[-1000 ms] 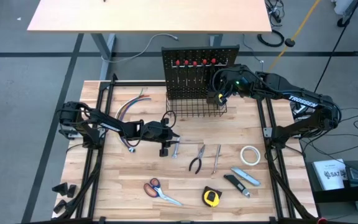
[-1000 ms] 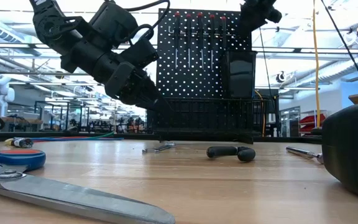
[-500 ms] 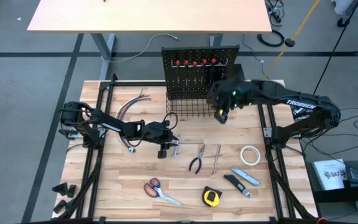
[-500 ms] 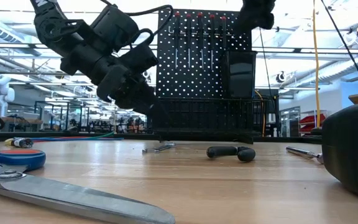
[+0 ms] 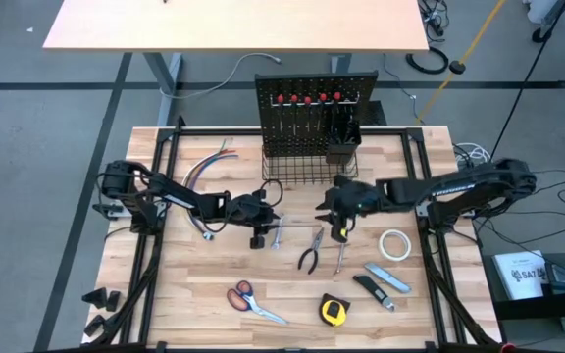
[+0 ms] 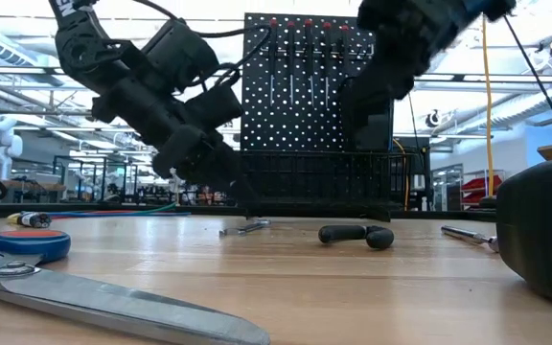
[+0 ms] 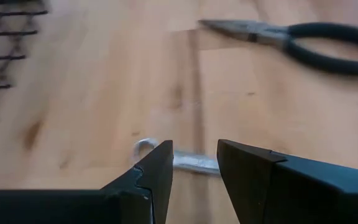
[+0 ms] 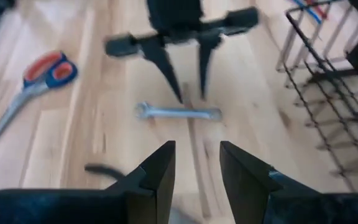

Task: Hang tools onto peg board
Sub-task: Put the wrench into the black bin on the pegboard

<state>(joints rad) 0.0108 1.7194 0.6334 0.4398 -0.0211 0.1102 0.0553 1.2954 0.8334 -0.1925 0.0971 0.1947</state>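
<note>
The peg board is standing upright at the far edge of the surface, and a row of red-handled screwdrivers is already hanging along its top; a small black cup is sitting at its right, above the wire basket. So part of the job looks done, while most of the tools are still lying loose.

Still waiting on the surface are a silver wrench at the middle, black-handled pliers and a slim silver tool just right of it, a white tape roll farther right, a utility knife and a dark-handled tool near the right front, a yellow tape measure and orange-handled scissors at the near edge.

The left hand is hovering low over the wrench with its fingers parted and nothing between them; the wrist view is showing the wrench lying just past the fingertips. The right hand is reaching in over the middle of the surface, above the pliers and slim tool, also parted and carrying nothing.

A bundle of coloured wires is lying at the far left, apart from the tools. The two hands are working close together around the wrench, so crowding each other looks like the main risk.
</note>
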